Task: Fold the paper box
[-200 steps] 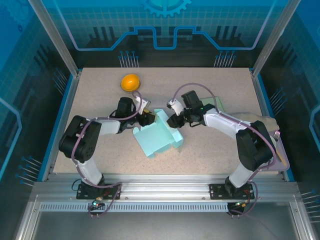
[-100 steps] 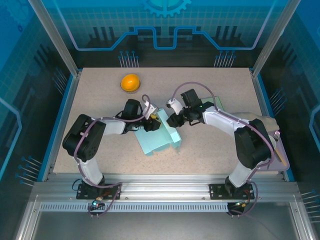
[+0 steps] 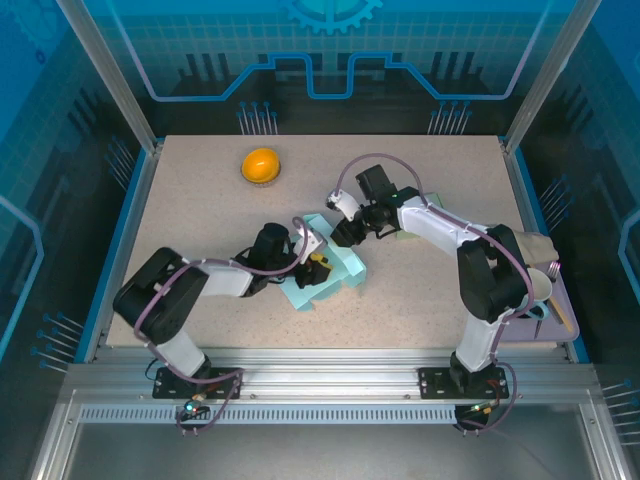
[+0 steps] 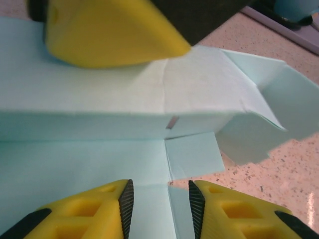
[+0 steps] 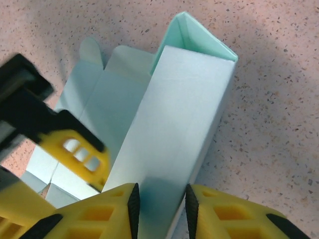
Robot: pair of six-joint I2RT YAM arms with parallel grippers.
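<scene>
"The left gripper (image 4: 161, 199) has its jaws part-open, pressing on the paper box (image 3: 340, 270) mid-table. Folding a side over, I'd say."
"Beyond it, the right gripper (image 5: 159, 204) pinches the far wall. Next, that flap needs tucking squarely."

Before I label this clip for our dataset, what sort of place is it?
Most likely a robotics lab work cell: an aluminium frame with blue printed panels encloses a speckled table, where the left arm and right arm, bolted at its edge, handle a paper box.
</scene>
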